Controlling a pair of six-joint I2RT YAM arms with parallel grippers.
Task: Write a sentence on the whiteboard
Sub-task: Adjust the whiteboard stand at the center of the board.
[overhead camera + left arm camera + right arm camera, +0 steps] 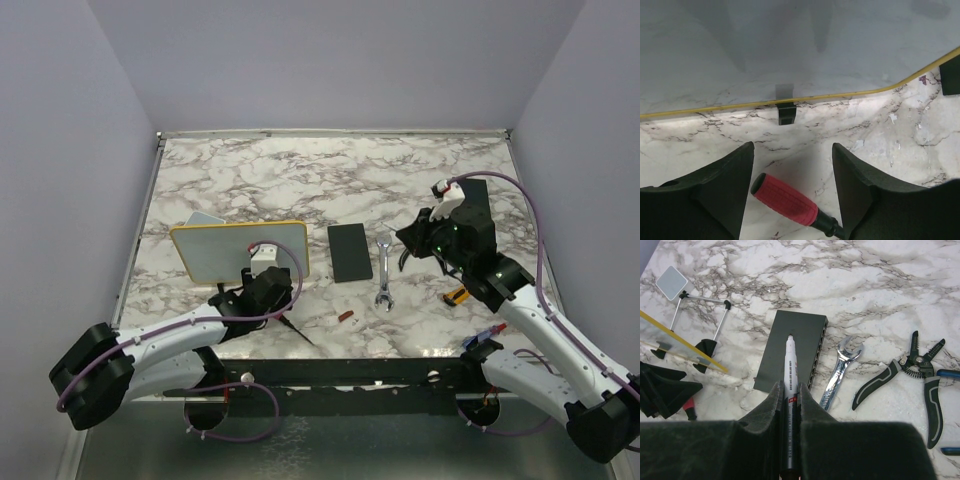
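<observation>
Worktop (300, 175): a marbled white and grey surface is seen, closed in by pale walls on three sides.
Whiteboard (240, 250): it is stood nearly upright on the left half of the worktop, with its pale face turned towards the arm bases. The thin yellow frame is seen edge-on from the right wrist (690, 351). No writing can be made out on the face.
Wire stand (700, 315): the board is propped from behind by it, and the lower frame is gripped by a black clip (786, 114).
Left pincer (792, 146): it is held low, just in front of the board's lower right part, with the fingers spread wide and nothing grasped.
Screwdriver (785, 200): its red handle is laid on the worktop between the spread fingers. Contact with them cannot be told.
Red-brown piece (345, 316): a small item is seen near the front edge, too small to be named.
Black slab (349, 252): it is laid flat just right of the board, apart from it.
Spanner (384, 272): it is laid beside the slab's right edge without touching.
Right pincer (789, 390): it is raised right of the spanner and closed tightly on a pen.
Marker (789, 360): it is clamped lengthwise, with its tip seen over the slab.
Pliers (910, 372): black-handled, they are laid open right of the spanner.
Yellow-and-black tool (455, 295): it is partly hidden under the right arm.
</observation>
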